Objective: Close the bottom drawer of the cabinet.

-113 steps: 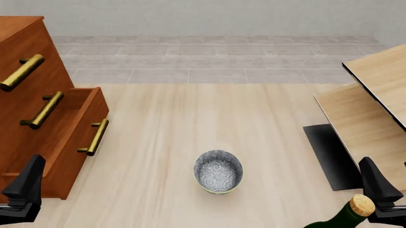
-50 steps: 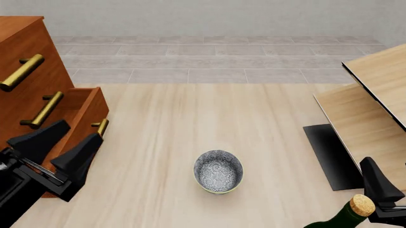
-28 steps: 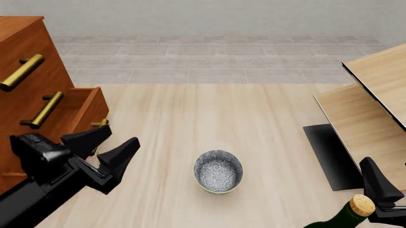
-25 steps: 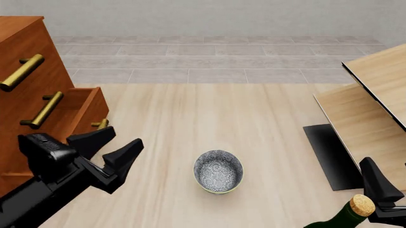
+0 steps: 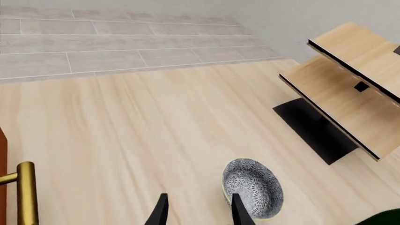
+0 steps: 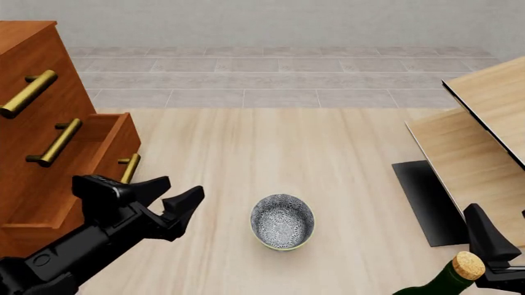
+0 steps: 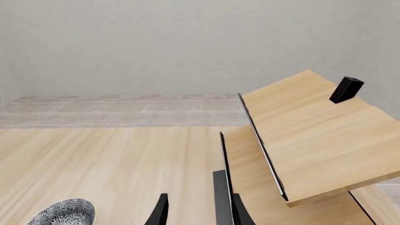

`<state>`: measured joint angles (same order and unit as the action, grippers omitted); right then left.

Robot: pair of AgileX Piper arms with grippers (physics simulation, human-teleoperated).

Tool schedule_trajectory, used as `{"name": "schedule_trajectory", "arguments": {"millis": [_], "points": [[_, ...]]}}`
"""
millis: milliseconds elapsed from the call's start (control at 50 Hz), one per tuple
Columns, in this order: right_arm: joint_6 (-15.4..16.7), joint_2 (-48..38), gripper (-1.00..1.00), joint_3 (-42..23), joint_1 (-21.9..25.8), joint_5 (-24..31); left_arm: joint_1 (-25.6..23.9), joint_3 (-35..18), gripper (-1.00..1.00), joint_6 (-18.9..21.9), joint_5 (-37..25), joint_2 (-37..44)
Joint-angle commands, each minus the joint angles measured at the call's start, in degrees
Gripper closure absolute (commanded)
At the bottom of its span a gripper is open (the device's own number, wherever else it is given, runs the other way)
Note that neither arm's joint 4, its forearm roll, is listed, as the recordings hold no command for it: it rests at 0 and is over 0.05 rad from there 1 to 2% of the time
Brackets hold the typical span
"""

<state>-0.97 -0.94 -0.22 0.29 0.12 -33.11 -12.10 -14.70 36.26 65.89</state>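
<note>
My left gripper (image 6: 171,195) hangs low over the table with fingers spread and empty, just right of the bottom drawer (image 6: 105,161), which juts open from the cabinet (image 6: 33,104) at far left, brass handle (image 6: 129,168) showing, while my right gripper (image 7: 195,209) stands parted, holding nothing.

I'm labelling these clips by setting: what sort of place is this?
Probably a simulated home-style tabletop workspace: a wooden cabinet with brass-handled drawers, a patterned bowl and a corked green bottle on a pale wood table.
</note>
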Motion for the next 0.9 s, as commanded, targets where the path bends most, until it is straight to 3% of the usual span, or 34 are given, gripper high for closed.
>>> {"name": "schedule_trajectory", "arguments": {"millis": [20, 400, 900], "points": [[-0.19, -0.32, -1.00, 0.09, 0.16, -0.27, 1.18, 1.03, -1.00, -1.52, 5.59, 7.30], [-0.50, -0.18, -1.00, -0.06, -0.10, -0.01, 4.44, 2.62, -1.00, -2.07, 14.43, 17.88], [-0.54, 0.31, -1.00, 0.01, -0.25, 0.31, 11.05, 6.03, -1.00, 1.25, 19.21, 20.84]]}}
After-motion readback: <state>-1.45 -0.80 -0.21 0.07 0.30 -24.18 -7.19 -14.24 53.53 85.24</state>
